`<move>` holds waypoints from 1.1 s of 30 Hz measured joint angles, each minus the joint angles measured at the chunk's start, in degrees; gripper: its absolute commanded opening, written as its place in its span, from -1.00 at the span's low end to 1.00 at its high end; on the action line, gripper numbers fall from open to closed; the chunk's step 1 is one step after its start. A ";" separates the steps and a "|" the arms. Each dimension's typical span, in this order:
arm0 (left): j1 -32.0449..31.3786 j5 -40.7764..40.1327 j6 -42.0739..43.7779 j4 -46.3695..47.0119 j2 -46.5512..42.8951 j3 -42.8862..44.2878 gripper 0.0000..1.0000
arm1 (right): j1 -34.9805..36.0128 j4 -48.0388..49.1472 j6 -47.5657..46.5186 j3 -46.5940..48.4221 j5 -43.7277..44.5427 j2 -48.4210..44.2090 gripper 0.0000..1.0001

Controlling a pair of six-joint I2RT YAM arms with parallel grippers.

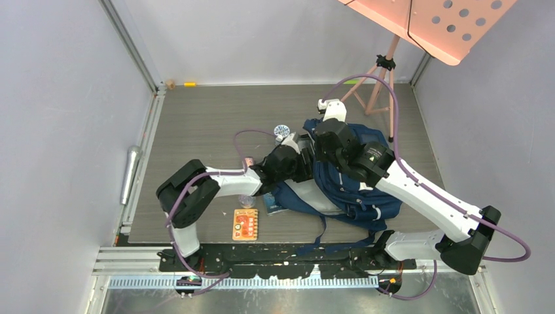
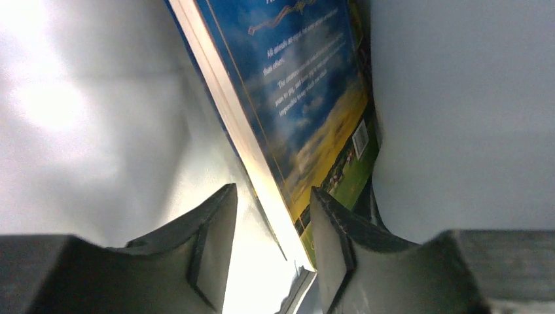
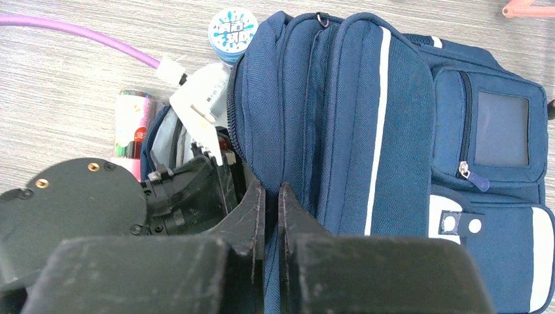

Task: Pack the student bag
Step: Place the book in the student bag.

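Along the left rail, off the table (image 1: 196,111) edge, a silver cylinder (image 1: 131,173) lies parallel to the wall. The L arm (image 1: 196,193) folds at the near-left corner, then reaches right over grey board, w/ open tabletop on its far side. Beside its forearm an orange card (image 1: 245,224) lies flat close to the near edge. A pen box (image 3: 133,124) and a round blue-lidded tub (image 3: 232,29) sit just left of the bag's mouth.

Next right, the left gripper (image 2: 273,193) is inside the student bag (image 1: 350,190), pale lining on both sides. Its fingers (image 2: 213,242) are parted but closing. A blue-and-yellow paperback (image 2: 307,104) stands on edge btwn them: a lit gap shows at one finger, and the cover is at or just beside the other; contact can't be told.

The bag lies centre-right on the table, front pockets & pale stripes up, mouth facing left, straps reaching the near edge. The right gripper (image 3: 268,186) sits at the rim of that mouth, fingers clenched together w/ only a slit. Whether fabric is nipped btwn them can't be told. The R arm (image 1: 425,196) crosses over the bag from the near-right corner.

Far right, a pink music stand (image 1: 425,26) overhangs the table's corner, tripod legs near the bag's far end.
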 measured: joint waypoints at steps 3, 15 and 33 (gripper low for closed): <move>-0.85 0.55 -0.02 -0.17 1.25 0.50 -0.52 | 0.00 0.02 0.00 -0.02 0.00 0.00 -0.99; -3.06 4.00 3.08 0.44 10.60 11.93 -0.83 | 0.04 0.13 0.09 -0.57 0.28 0.00 -0.99; -3.96 1.31 17.00 -3.69 0.79 7.26 0.38 | 0.31 -0.87 1.68 -1.57 8.44 -1.53 -0.99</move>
